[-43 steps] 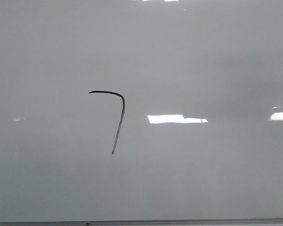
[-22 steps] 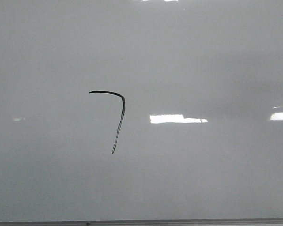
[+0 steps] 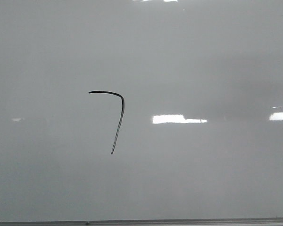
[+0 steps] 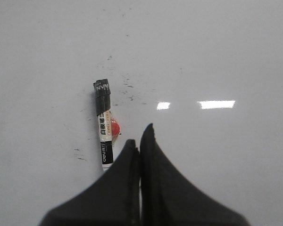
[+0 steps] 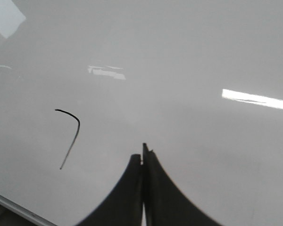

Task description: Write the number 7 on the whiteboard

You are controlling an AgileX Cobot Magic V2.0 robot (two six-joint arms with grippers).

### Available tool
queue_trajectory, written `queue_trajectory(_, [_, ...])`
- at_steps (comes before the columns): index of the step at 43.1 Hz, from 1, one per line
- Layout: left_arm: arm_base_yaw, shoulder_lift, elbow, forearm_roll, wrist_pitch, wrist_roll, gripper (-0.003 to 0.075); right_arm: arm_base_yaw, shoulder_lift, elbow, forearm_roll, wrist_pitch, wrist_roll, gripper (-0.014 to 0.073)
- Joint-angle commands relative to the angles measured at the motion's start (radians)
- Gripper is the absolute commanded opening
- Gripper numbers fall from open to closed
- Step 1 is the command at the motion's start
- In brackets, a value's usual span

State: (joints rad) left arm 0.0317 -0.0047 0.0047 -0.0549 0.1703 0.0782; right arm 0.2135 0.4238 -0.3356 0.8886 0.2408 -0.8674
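The whiteboard fills the front view. A thin black number 7 is drawn on it left of centre; it also shows in the right wrist view. No gripper shows in the front view. My left gripper is shut and empty above a pale surface, with a black-and-white marker lying just beside its fingers, a small red thing against it. My right gripper is shut and empty, over the whiteboard to one side of the 7.
The board's thin dark lower edge runs along the bottom of the front view and shows at a corner of the right wrist view. Bright light reflections lie on the board. Small ink smudges mark the surface near the marker.
The 7 and the board stay the same. Only the light reflection right of the 7 has drifted slightly to the right.
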Motion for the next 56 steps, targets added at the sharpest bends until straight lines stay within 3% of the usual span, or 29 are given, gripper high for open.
queue_trajectory(1, [0.000, -0.016, 0.005, -0.009, -0.092, -0.009, -0.0020, -0.007, -0.026, -0.009, -0.149, -0.070, 0.106, -0.0069])
queue_trajectory(8, [0.000, -0.016, 0.005, -0.009, -0.092, -0.009, -0.0020, -0.029, -0.119, 0.088, -0.452, -0.202, 0.503, -0.0069])
queue_trajectory(14, [0.000, -0.016, 0.005, -0.009, -0.092, -0.009, -0.0020, -0.110, -0.190, 0.194, -0.682, -0.303, 0.810, -0.0069])
queue_trajectory(18, [0.000, -0.016, 0.005, -0.009, -0.092, -0.009, -0.0020, -0.143, -0.246, 0.243, -0.779, -0.307, 0.904, -0.0069])
queue_trajectory(29, [0.000, -0.016, 0.005, -0.009, -0.092, -0.009, -0.0020, -0.186, -0.356, 0.359, -0.818, -0.293, 0.921, -0.0069])
queue_trajectory(39, [0.000, -0.016, 0.005, -0.009, -0.092, -0.009, -0.0020, -0.228, -0.456, 0.358, -0.818, -0.183, 0.921, -0.0069])
queue_trajectory(56, [0.000, -0.015, 0.005, -0.009, -0.092, -0.009, -0.0020, -0.234, -0.444, 0.358, -0.818, -0.178, 0.921, -0.0069])
